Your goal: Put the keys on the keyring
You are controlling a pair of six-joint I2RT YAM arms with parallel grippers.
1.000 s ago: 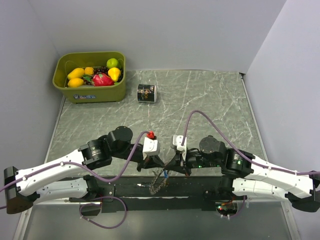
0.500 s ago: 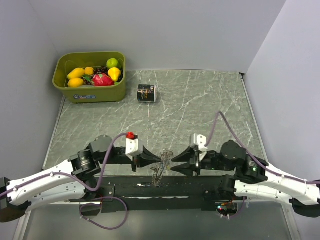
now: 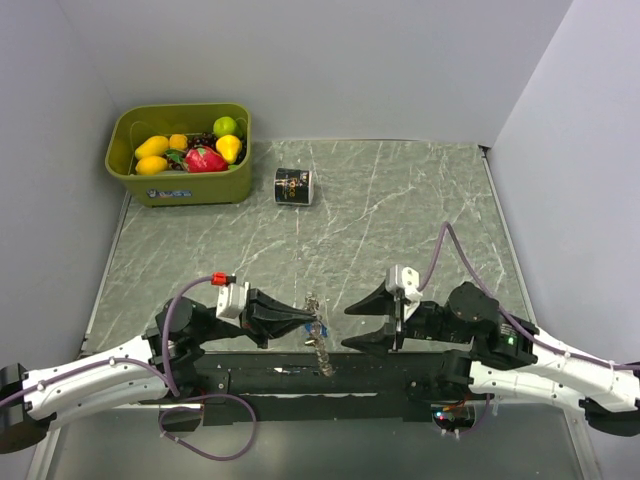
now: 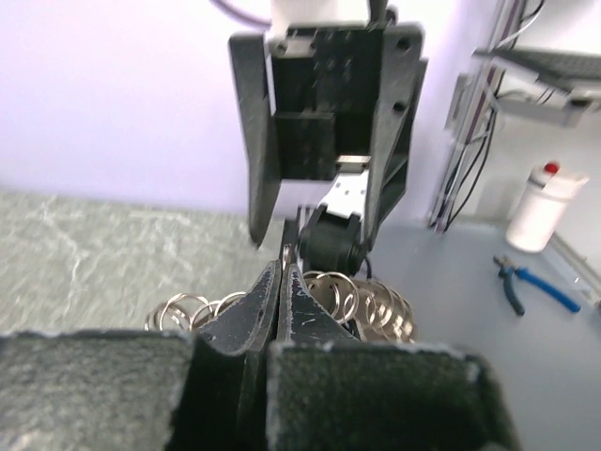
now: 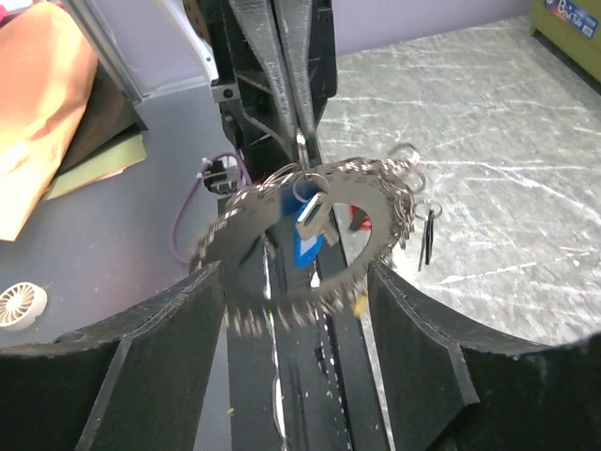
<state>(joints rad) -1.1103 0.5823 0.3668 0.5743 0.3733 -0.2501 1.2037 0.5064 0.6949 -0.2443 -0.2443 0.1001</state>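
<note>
The keyring (image 5: 374,194), a toothed wheel fringed with small silver split rings, hangs tilted and blurred from the tips of my left gripper (image 5: 299,141). A blue-headed key (image 5: 306,241) dangles in its middle. From above, the keyring (image 3: 319,345) hangs under my left gripper (image 3: 311,320), over the table's near edge. The left jaws are shut on the ring's wire, with small split rings (image 4: 371,303) bunched behind the left gripper (image 4: 285,274). My right gripper (image 3: 351,322) faces it from the right. It is open, its fingers (image 5: 169,357) drawn back to the right, away from the ring.
A green bin (image 3: 186,190) of toy fruit stands at the back left. A small black labelled can (image 3: 293,186) lies beside it. Grey walls close in the marble table (image 3: 420,220) on three sides. A black strip (image 3: 280,378) runs along the near edge.
My right gripper has opened, let go of the keyring and drawn back to the right. The left arm has pulled back and risen, and the ring now swings from the left gripper alone.
</note>
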